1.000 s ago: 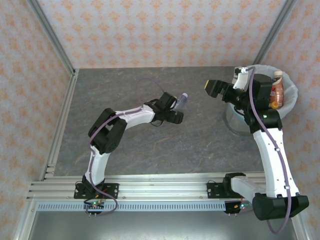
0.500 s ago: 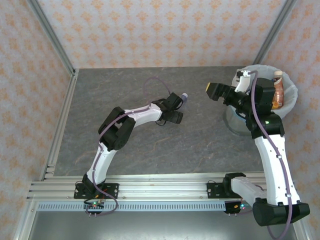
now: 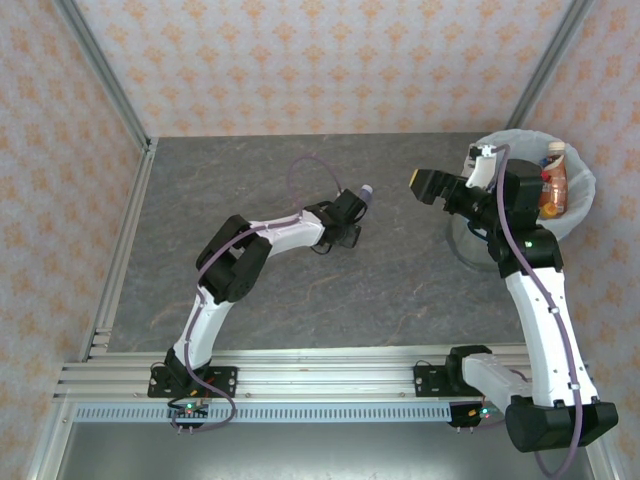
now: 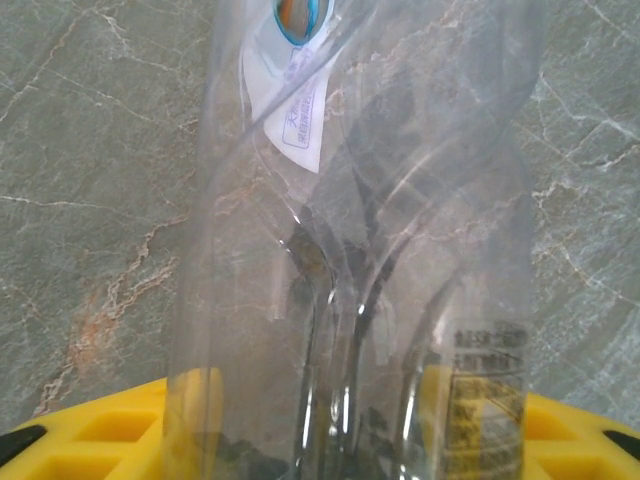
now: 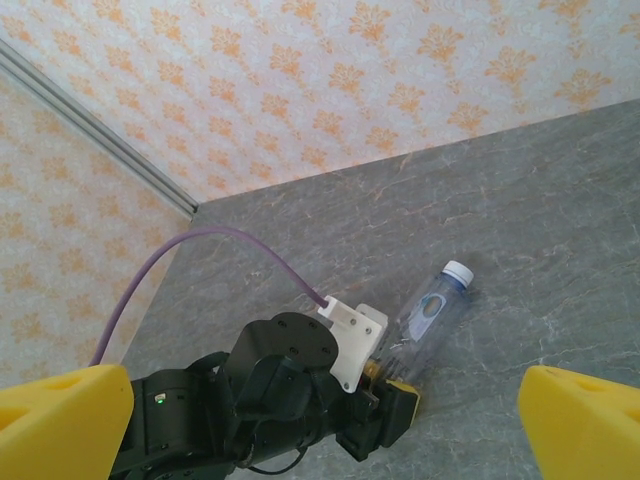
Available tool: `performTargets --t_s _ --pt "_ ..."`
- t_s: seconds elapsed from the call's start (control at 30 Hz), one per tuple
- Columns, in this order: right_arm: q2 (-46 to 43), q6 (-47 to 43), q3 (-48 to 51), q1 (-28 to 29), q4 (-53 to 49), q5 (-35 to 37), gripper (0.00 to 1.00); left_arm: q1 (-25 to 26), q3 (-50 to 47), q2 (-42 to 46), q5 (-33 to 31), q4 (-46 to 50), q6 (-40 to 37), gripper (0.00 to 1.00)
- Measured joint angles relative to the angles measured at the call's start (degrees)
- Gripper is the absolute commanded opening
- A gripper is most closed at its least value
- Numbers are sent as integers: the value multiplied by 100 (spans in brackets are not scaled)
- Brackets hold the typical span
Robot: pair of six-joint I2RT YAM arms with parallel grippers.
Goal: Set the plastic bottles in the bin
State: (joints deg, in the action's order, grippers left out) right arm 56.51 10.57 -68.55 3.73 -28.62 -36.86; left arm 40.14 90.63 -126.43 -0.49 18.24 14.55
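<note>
A clear plastic bottle (image 4: pixel 360 250) with a white cap (image 5: pixel 457 270) and a small blue-and-white label sits between the yellow fingers (image 4: pixel 95 440) of my left gripper (image 3: pixel 349 214), which is shut on its creased lower body. The bottle (image 3: pixel 361 198) points away toward the back of the table, low over the surface. My right gripper (image 3: pixel 430 183) hovers open near the bin's left side, facing the left arm, with nothing between its yellow fingers (image 5: pixel 60 425). The bin (image 3: pixel 581 172) stands at the back right, and an orange-labelled bottle (image 3: pixel 553 182) with a tan cap stands inside it.
The table (image 3: pixel 250 180) is a grey marbled slab with patterned walls around it. A metal rail (image 3: pixel 120 250) runs along its left edge. The left arm's purple cable (image 3: pixel 305 170) loops above its forearm. The right arm (image 3: pixel 535 300) rises along the right side beside the bin.
The left arm has stretched a little further out and its wrist has turned, still holding the bottle. The right gripper has shifted only slightly.
</note>
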Motion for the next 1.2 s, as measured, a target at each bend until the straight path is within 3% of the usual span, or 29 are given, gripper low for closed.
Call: performTargets --t_s 0.43,0.8,1.2 --pt "11 343 133 0 275 114 99 0 -1423 1276 413 -575 55 28" --pt "334 833 286 120 715 212 99 28 -2400 2710 997 -1639 186 28" --pt "625 1010 348 629 1010 286 99 188 -2938 3560 1471 -2319 142 28"
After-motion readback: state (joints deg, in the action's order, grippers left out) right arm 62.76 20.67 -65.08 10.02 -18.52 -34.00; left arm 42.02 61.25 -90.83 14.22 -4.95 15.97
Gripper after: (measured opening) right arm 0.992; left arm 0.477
